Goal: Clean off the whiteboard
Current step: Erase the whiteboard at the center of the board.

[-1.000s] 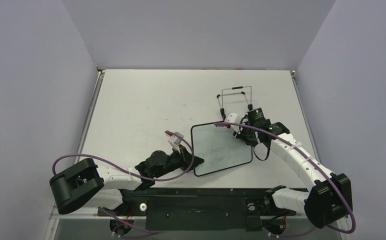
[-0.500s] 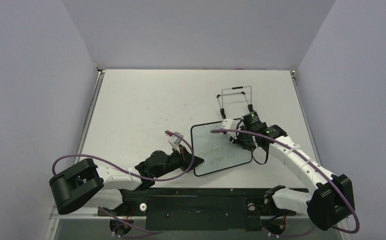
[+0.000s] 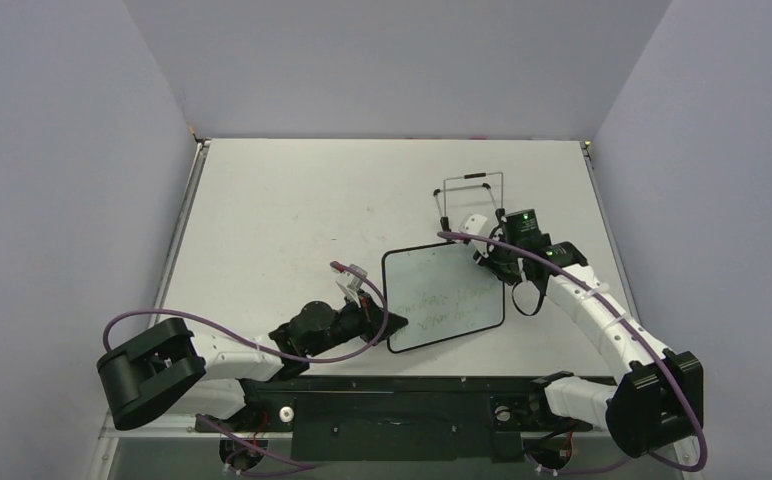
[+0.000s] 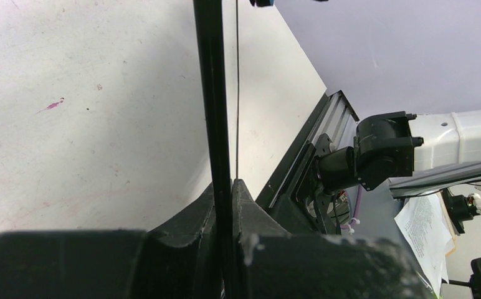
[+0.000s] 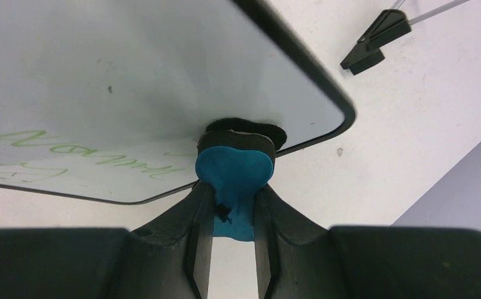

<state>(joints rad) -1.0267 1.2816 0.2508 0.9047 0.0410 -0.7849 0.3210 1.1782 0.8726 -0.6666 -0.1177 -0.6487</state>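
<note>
While the left tool (image 4: 225, 190) clamps the whiteboard (image 3: 442, 300) edge, the right tool (image 5: 233, 194) holds a blue eraser (image 5: 235, 165) against its corner.

The whiteboard (image 3: 427, 270) lies close to the near edge of the table (image 3: 282, 210), right of the middle and turned askew to the table's edges. Faint green handwriting (image 3: 452, 300) crosses its near half. The left gripper (image 3: 382, 322) reaches in from the near left and meets the board's left edge by its near corner. The right gripper (image 3: 486, 253) sits over the board's far right corner, and its arm bends back towards the near right. Just beyond that corner stands a thin wire stand (image 3: 473, 177) with black feet. Purple cables (image 3: 162, 316) loop along both arms
</note>
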